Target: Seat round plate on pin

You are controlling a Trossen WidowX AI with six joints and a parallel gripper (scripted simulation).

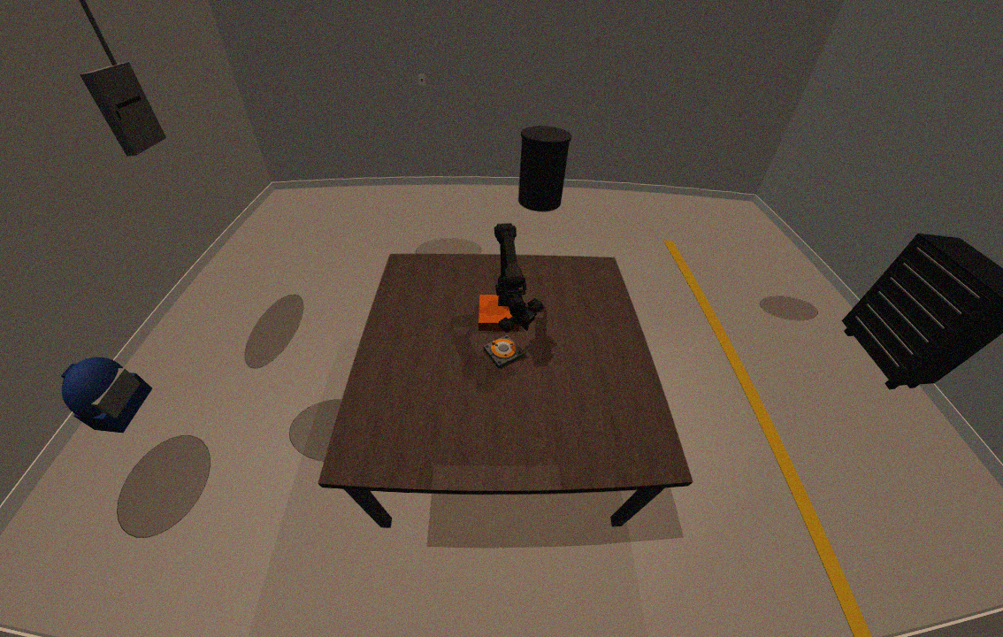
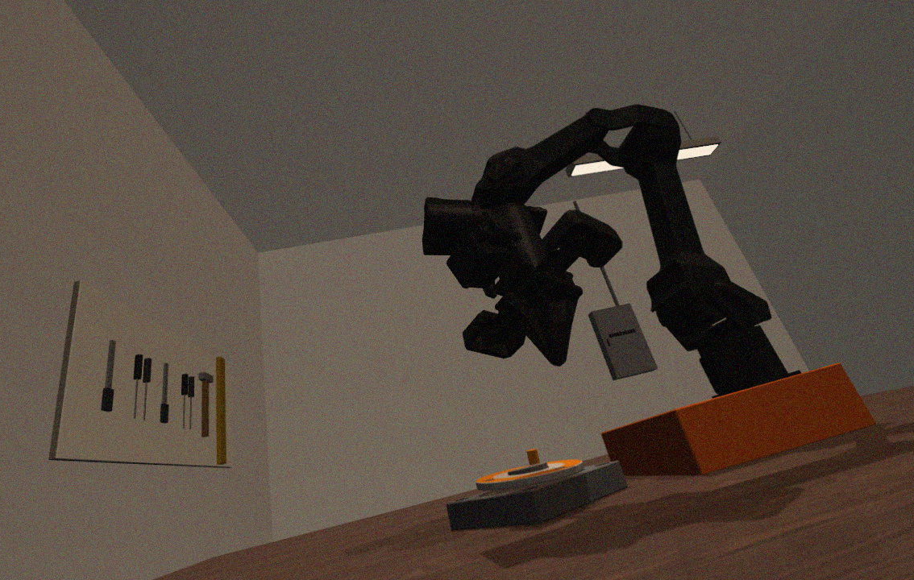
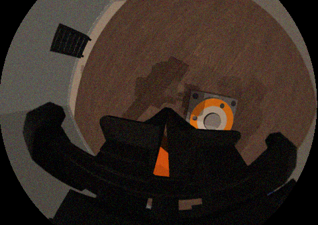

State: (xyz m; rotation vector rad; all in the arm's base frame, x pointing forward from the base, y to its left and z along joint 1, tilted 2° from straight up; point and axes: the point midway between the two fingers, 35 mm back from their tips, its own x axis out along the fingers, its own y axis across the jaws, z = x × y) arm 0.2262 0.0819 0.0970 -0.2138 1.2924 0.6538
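The round plate (image 1: 493,349) (image 2: 518,481) (image 3: 228,117), orange with a pale inner ring, sits around the grey post (image 3: 212,120) on the square grey base (image 1: 501,364) (image 2: 504,509) (image 3: 212,95). In the exterior view its rim stands a little above the base's top. The upright orange tab (image 2: 532,456) shows there at the plate's far side. Two dark spots show on the plate's ring in the wrist view; I cannot tell which is the hole. The pin is not distinguishable. My gripper (image 2: 556,360) (image 3: 167,110) is shut and empty, high above the table and clear of the plate. Its finger hides the plate's near edge in the wrist view.
The orange block (image 1: 492,309) (image 2: 770,425) (image 3: 161,163) under the arm stands close behind the base. Both stand on the brown wooden table (image 1: 505,427) (image 2: 734,526) (image 3: 205,36). The arm's shadow falls on the table beside the base.
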